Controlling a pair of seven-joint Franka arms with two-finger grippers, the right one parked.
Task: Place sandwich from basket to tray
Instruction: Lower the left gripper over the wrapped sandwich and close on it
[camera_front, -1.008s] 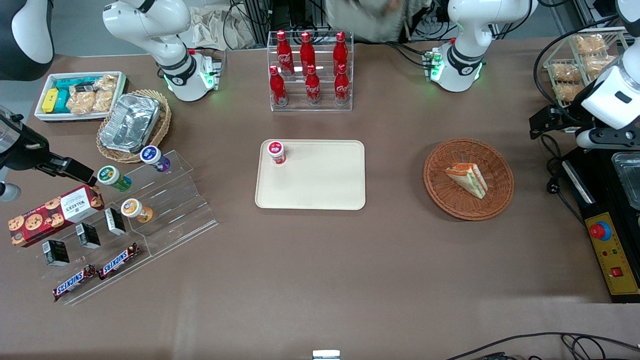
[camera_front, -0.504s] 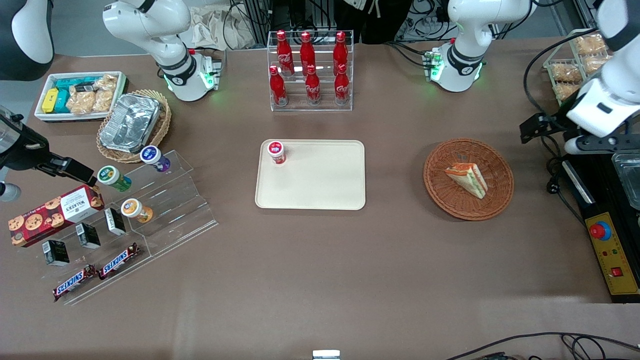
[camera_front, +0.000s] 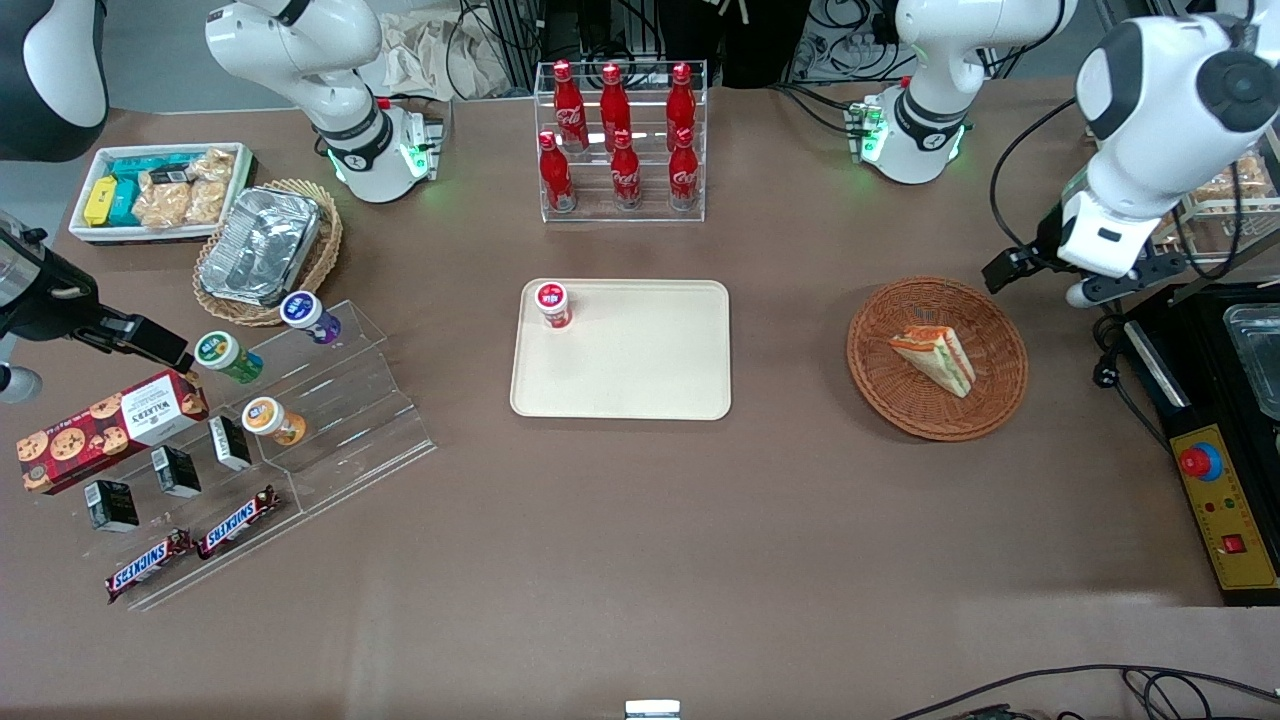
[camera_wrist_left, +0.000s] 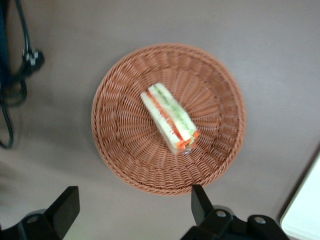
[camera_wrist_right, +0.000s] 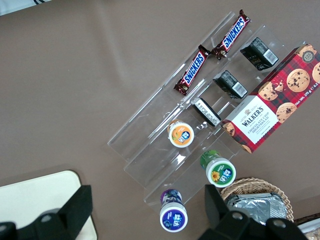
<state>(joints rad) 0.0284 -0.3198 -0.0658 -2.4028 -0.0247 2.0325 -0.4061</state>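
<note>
The left arm (camera_front: 1160, 110) is being held bent at the upper right of the front frame, its white forearm angling downward toward the frame's middle. The gripper (camera_front: 1003, 270) is being carried at the arm's lower end, in the air. Its two dark fingers (camera_wrist_left: 200, 202) are being kept spread wide apart, with nothing held between them.

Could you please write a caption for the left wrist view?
Open gripper above the basket holding the sandwich; tray corner visible.
</note>
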